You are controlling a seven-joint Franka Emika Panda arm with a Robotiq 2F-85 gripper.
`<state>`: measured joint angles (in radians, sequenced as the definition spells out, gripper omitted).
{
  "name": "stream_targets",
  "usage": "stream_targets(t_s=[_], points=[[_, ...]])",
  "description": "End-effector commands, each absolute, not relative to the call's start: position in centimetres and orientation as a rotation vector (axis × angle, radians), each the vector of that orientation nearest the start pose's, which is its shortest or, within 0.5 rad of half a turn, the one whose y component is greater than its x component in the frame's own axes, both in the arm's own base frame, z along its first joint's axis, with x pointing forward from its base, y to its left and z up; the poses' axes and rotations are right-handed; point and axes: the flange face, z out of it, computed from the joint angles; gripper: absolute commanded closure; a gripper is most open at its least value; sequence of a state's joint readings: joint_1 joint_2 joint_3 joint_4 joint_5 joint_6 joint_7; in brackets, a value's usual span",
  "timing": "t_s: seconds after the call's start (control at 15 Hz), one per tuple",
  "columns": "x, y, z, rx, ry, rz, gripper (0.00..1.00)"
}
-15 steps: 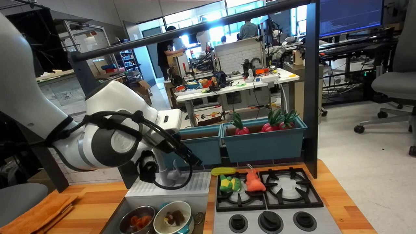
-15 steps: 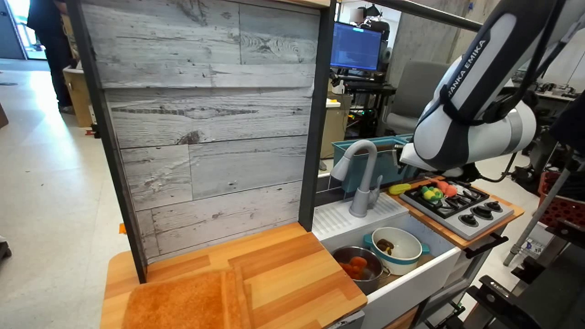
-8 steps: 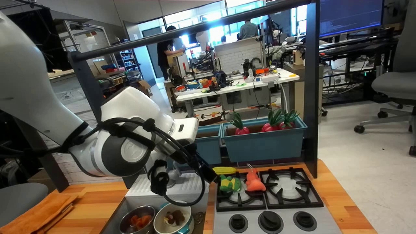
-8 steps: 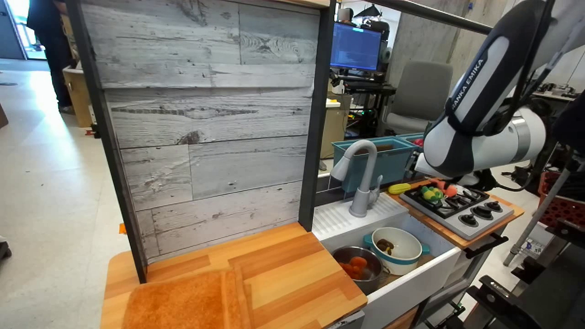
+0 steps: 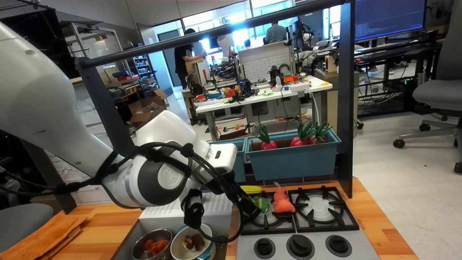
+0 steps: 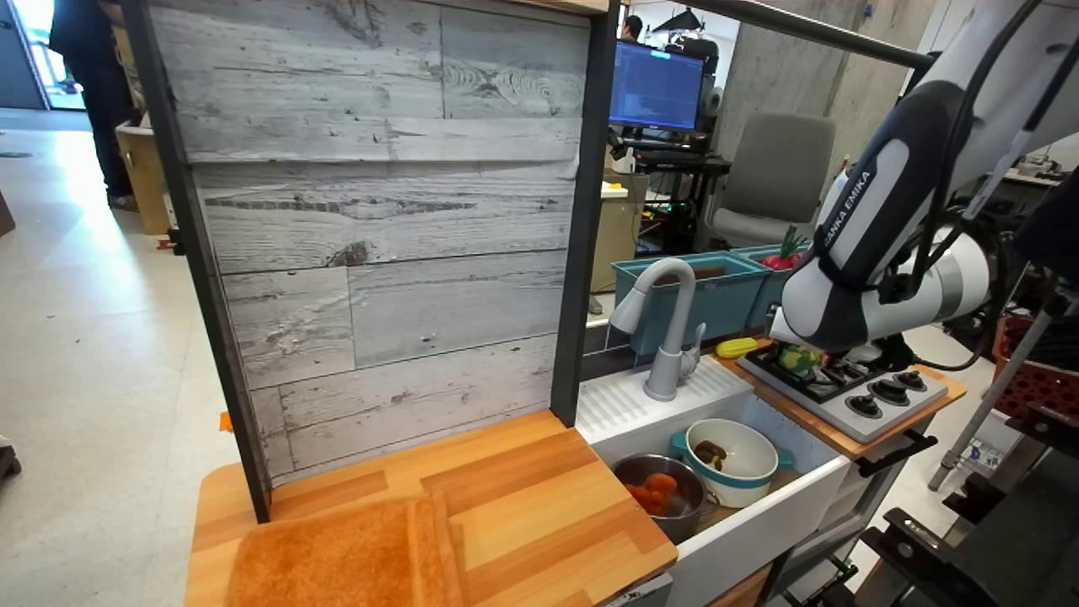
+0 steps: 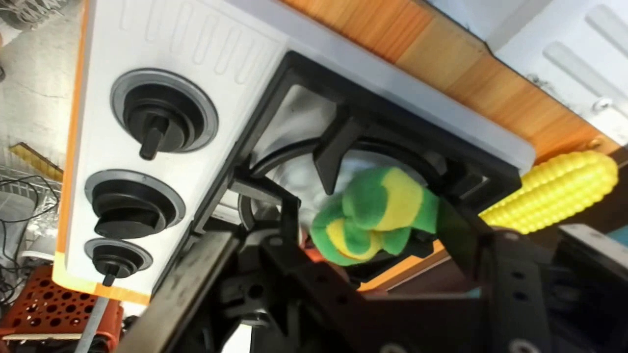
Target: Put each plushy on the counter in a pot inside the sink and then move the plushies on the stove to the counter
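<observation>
In an exterior view, my arm extends from nine o'clock and slopes down to the stove, at about five o'clock in the frame. The claw stands over a burner grate; there the green-and-yellow plushy lies, partly hidden behind it. At this plushy's three o'clock, just beside it, lies the orange plushy; at its eleven o'clock, a yellow corn cob.

In an exterior view, the sink lies between four and five o'clock. A steel pot in it holds orange contents, too small for me to identify; a white pot just beside it, at its two o'clock, holds a brown item. An orange cloth lies on the desk at seven o'clock. The arm mostly hides my claw here.

In the wrist view, my claw occupies six o'clock. Its fingers are spread wide, at eight and four o'clock of the green-and-yellow plushy, which lies between them on the grate. I make out no hold on anything, and cannot tell whether either finger touches the plushy. The corn cob lies at three o'clock, outside the claw; three control knobs line the stove at nine o'clock.
</observation>
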<state>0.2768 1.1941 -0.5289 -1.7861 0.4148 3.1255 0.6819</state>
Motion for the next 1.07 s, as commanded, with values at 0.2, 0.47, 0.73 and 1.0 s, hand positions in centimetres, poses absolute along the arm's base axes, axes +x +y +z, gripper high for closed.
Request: stream_targets(t_s=[0.2, 0.47, 0.73, 1.0], points=[[61.7, -17.1, -1.0, -2.966, 1.543, -0.757, 0.8], [62.0, -16.5, 0.1, -2.945, 1.516, -0.78, 1.0], [61.6, -13.1, 3.5, -2.928, 1.405, -0.727, 0.99], [59.4, -6.2, 6.5, -2.976, 1.113, -0.546, 0.97]])
